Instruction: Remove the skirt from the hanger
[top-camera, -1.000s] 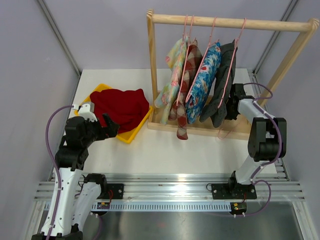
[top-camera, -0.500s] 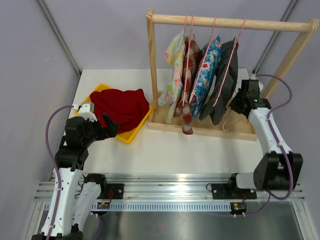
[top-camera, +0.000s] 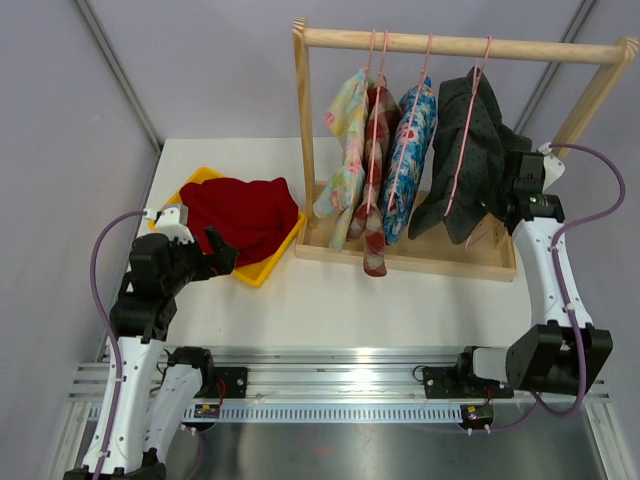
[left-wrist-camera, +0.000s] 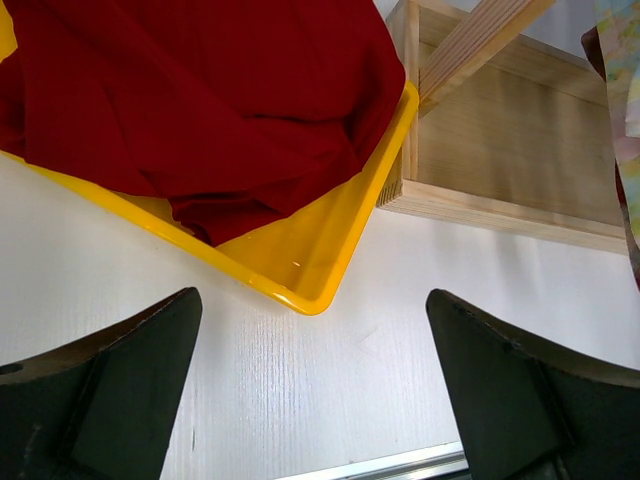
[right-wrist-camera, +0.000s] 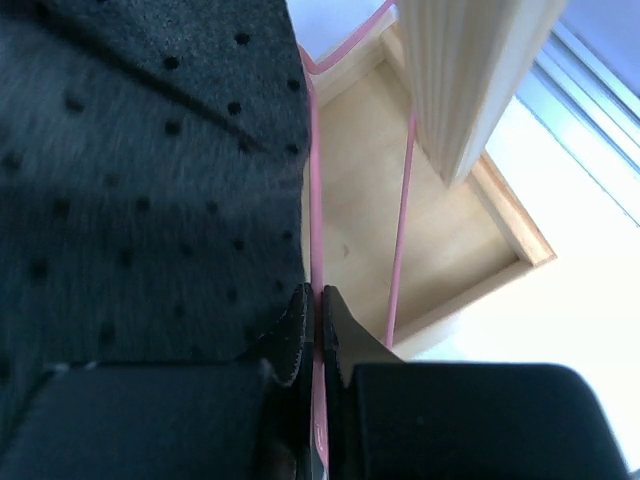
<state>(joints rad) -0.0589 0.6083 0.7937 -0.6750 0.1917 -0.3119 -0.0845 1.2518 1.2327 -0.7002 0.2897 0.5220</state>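
Jaws of right tool (right-wrist-camera: 318, 294) clamp pink hanger (right-wrist-camera: 402, 222).

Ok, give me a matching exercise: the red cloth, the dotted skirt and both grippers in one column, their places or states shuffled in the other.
Column one:
1. red cloth
2. dark dotted skirt
3. left gripper
4. right gripper

Column two:
A. shut on the pink hanger
B. lying in the yellow tray
C. wide open, holding nothing
D. rightmost garment hanging from the wooden rail

Pairs: 1-B, 2-D, 3-C, 4-A
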